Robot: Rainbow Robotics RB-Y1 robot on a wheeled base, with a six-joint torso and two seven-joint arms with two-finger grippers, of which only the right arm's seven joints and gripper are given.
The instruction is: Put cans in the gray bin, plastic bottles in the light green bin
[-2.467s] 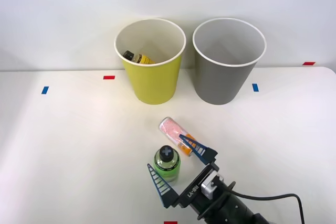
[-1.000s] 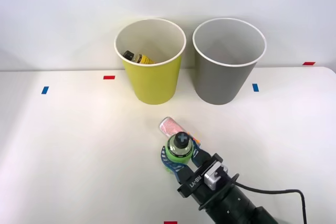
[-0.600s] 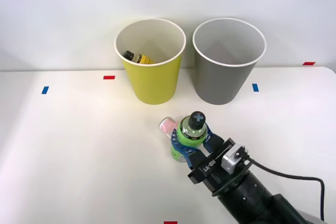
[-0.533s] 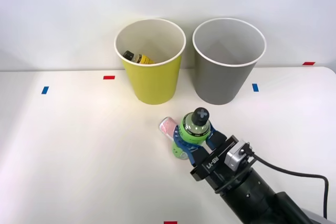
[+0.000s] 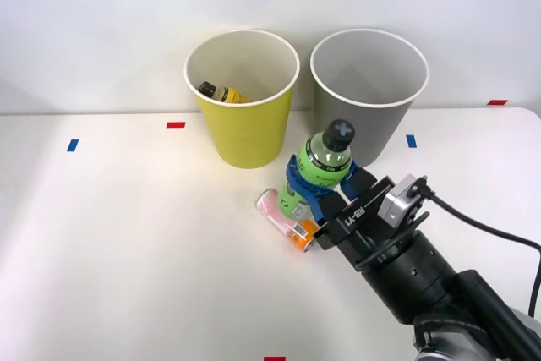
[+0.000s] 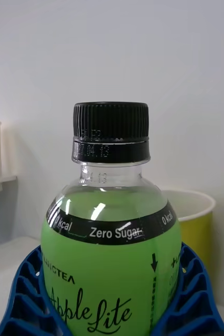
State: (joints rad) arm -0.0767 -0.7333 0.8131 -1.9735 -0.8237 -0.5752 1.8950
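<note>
The light green bin (image 5: 243,99) stands beyond our right end effector (image 5: 317,189), up and to its left, with the gray bin (image 5: 367,97) beside it. We hold the green bottle (image 5: 320,168) clamped round its belly, lifted clear of the bench (image 5: 118,243), cap (image 6: 110,130) up. Full of liquid, it looks weighty and its label slick, so the mid-body grip suits. The can (image 5: 281,219) lies on the bench just below our end effector.

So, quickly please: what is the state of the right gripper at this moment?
Right gripper: closed around the green bottle, holding it above the table, near the can.
</note>
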